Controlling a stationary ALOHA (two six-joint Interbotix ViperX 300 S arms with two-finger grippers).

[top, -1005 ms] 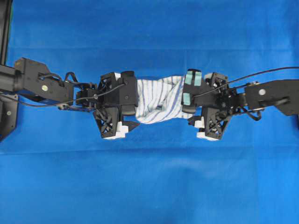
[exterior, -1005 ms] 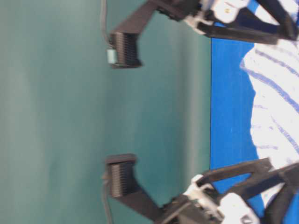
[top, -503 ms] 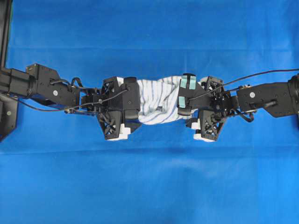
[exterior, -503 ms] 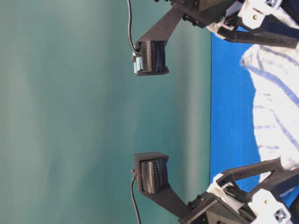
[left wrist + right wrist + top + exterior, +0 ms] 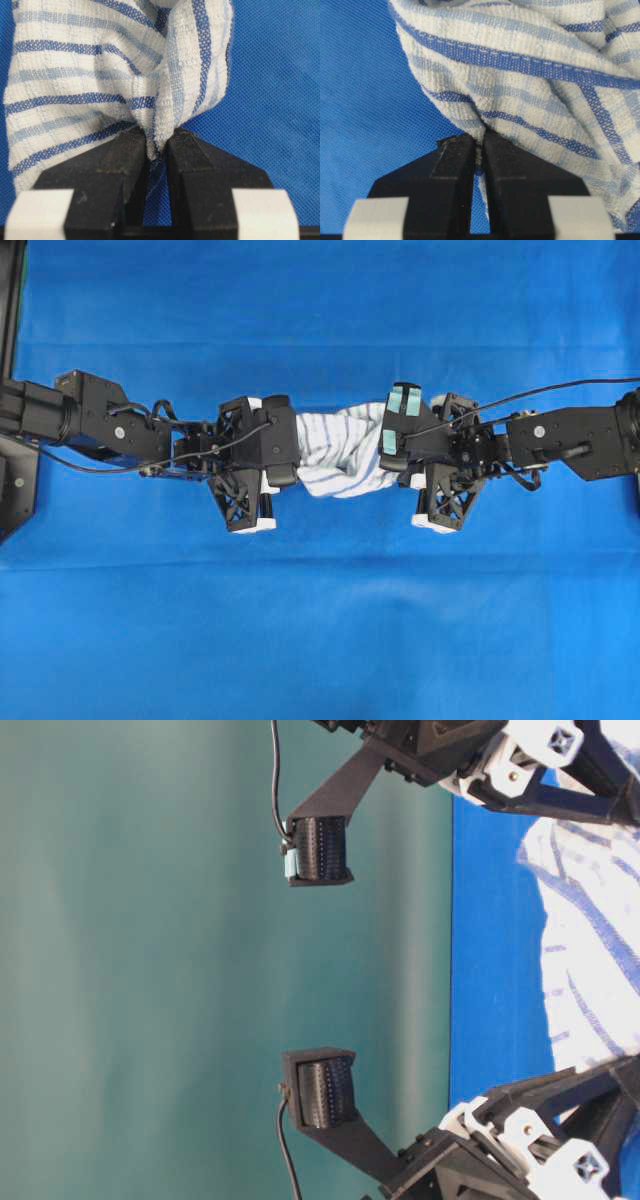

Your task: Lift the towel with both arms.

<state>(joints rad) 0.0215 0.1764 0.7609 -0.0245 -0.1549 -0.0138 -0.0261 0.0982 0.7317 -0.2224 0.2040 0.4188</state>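
Observation:
The towel [image 5: 340, 453], white with blue and grey stripes, lies bunched on the blue table covering between my two arms. My left gripper [image 5: 292, 452] is at its left end. In the left wrist view the left gripper [image 5: 157, 140] is shut on a pinched fold of the towel [image 5: 90, 75]. My right gripper [image 5: 392, 452], with teal tape patches, is at the right end. Seen from the right wrist, that gripper [image 5: 480, 142] is shut on a gathered edge of the towel [image 5: 535, 90]. The table-level view shows the towel [image 5: 590, 950] resting on the covering.
The blue table covering [image 5: 320, 620] spreads all around the towel. A black frame post [image 5: 10, 390] stands at the left edge. Cables [image 5: 560, 392] trail along both arms. The table-level view shows a plain green backdrop [image 5: 150, 970] behind the table.
Both grippers have gone from open to shut, each pinching an end of the towel. The towel has gathered narrower between them. Both arms have shifted slightly upward in the overhead view.

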